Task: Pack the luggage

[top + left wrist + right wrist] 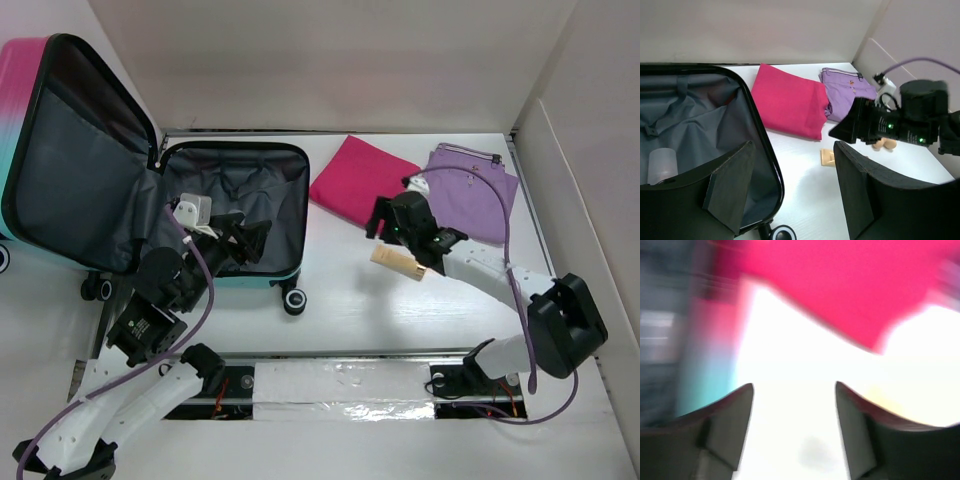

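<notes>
The luggage point(80, 150) lies open at the left, its pink-to-teal lid propped up and its grey-lined tray point(262, 178) flat on the table. A small white bottle point(662, 165) rests inside the tray. My left gripper point(250, 238) hovers over the tray's near right corner, open and holding nothing point(790, 190). My right gripper point(380, 220) hangs open above the table, just in front of a folded pink cloth point(362, 180); its wrist view is blurred, with nothing between the fingers point(795, 390). A beige tube point(400, 263) lies on the table under the right wrist.
A folded purple cloth point(475, 190) lies at the back right, beside the pink one. White walls close in the back and right side. The suitcase's wheels point(293, 300) stick out toward the near edge. A taped rail point(340, 385) runs between the arm bases.
</notes>
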